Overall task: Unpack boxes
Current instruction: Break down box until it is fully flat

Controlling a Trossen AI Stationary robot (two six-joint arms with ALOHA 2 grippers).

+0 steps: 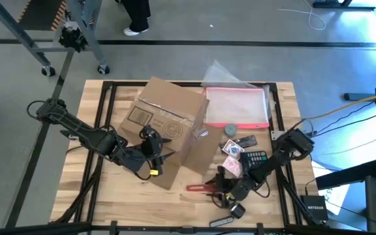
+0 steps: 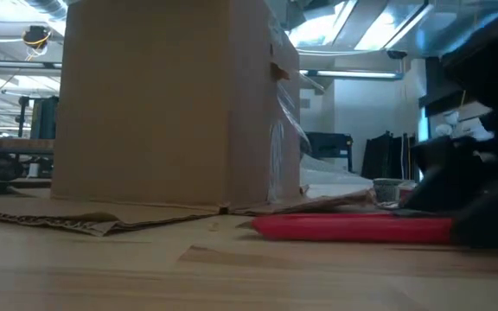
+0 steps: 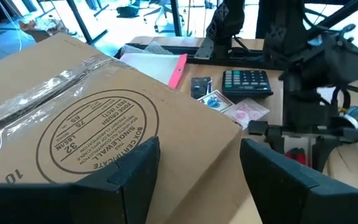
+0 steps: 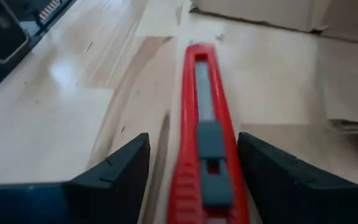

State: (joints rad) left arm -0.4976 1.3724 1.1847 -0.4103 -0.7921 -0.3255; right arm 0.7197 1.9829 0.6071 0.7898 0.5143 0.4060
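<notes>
The brown cardboard box (image 1: 168,127) sits at the centre of the wooden bench (image 1: 96,196) in the high view, tilted at an angle, with clear tape along its top and a round printed stamp on the panel facing up. In the low view the box (image 2: 162,104) fills the left and centre of the frame, with a flap lying flat on the bench in front of it. The left hand (image 1: 150,156) is at the box's lower left edge in the high view; its 2 fingers (image 3: 129,180) stand spread apart over the box's stamped panel, gripping nothing. The right hand (image 1: 224,189) is low at the lower centre right of the high view, its fingers (image 4: 114,171) parted on either side of a red box cutter (image 4: 205,143) that lies flat on the bench between them; the fingers are released and clear of the cutter's sides. In the low view the cutter (image 2: 353,227) lies just right of the box. Above and right of the box in the high view lies a clear pouch (image 1: 237,108) with a pink-red edge, and below it a calculator (image 1: 256,157) and playing cards (image 1: 232,149).
</notes>
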